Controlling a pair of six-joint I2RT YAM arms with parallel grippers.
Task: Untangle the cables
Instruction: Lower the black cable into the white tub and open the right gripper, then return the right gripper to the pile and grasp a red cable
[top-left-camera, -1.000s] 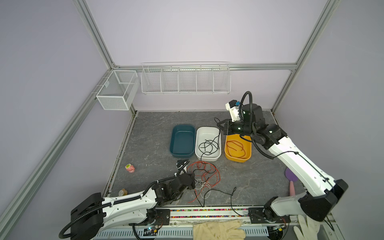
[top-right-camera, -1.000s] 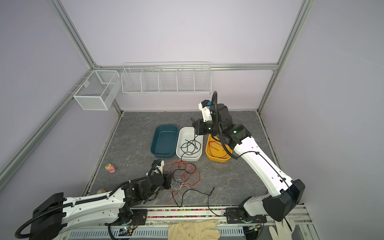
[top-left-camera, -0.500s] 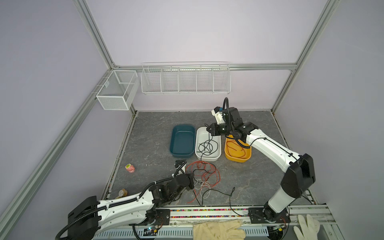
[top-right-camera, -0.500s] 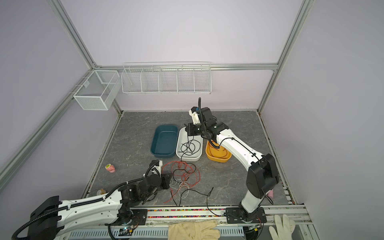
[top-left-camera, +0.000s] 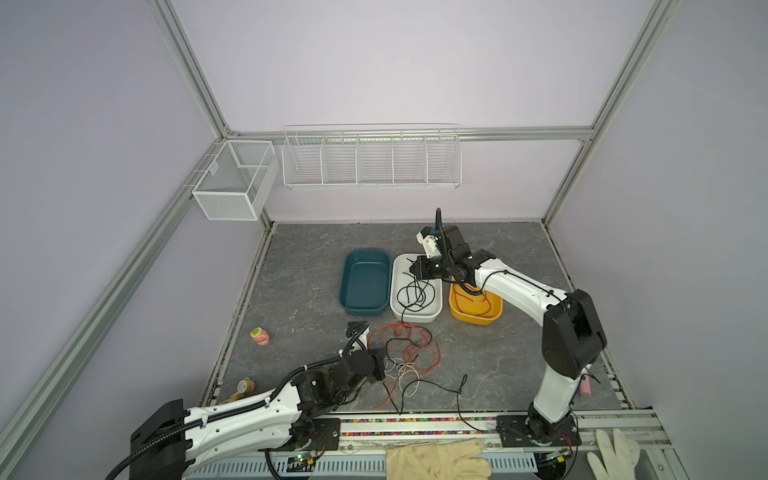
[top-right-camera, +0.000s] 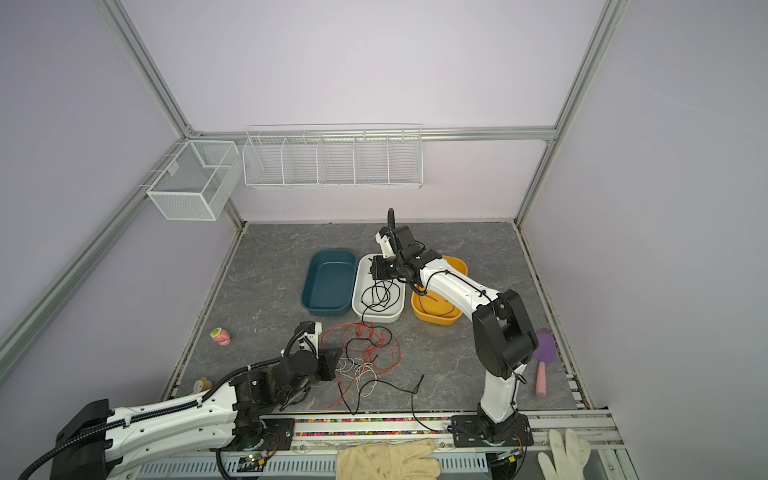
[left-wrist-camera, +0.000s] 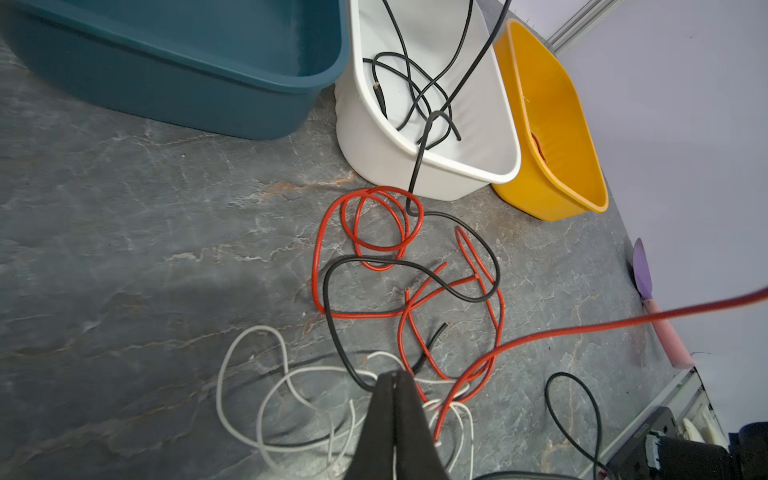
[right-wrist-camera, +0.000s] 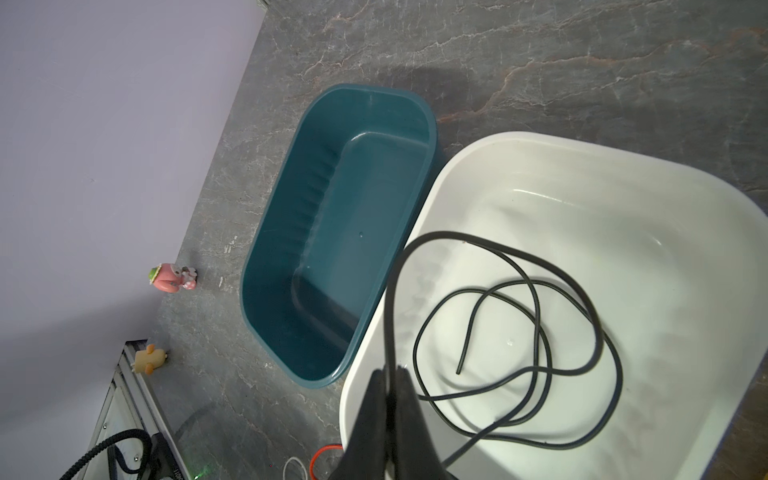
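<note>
The cables (top-left-camera: 409, 353) lie as a red, black and white tangle (top-right-camera: 365, 349) on the grey floor, in front of three bins. My left gripper (top-left-camera: 383, 367) sits low at the tangle's left edge. In the left wrist view it (left-wrist-camera: 394, 376) is shut at a white cable (left-wrist-camera: 291, 370) that crosses its tip. My right gripper (top-left-camera: 417, 270) hangs over the far end of the white bin (top-left-camera: 436, 312). It (right-wrist-camera: 390, 374) is shut on a black cable (right-wrist-camera: 536, 291) that loops inside the bin. That black cable (left-wrist-camera: 419, 158) runs over the near rim down into the tangle.
A teal bin (top-left-camera: 363, 282) stands left of the white one, and an orange bin (top-left-camera: 478, 316) holding red cable stands right of it. A pink toy (top-left-camera: 260, 336) and a small tan toy (top-left-camera: 245, 385) sit near the left wall. A purple brush (top-right-camera: 544, 353) lies at the right, gloves (top-left-camera: 436, 459) in front.
My right arm has swung left and down, from above the orange bin to over the white bin, with the black cable still in its grip. The left gripper has barely moved.
</note>
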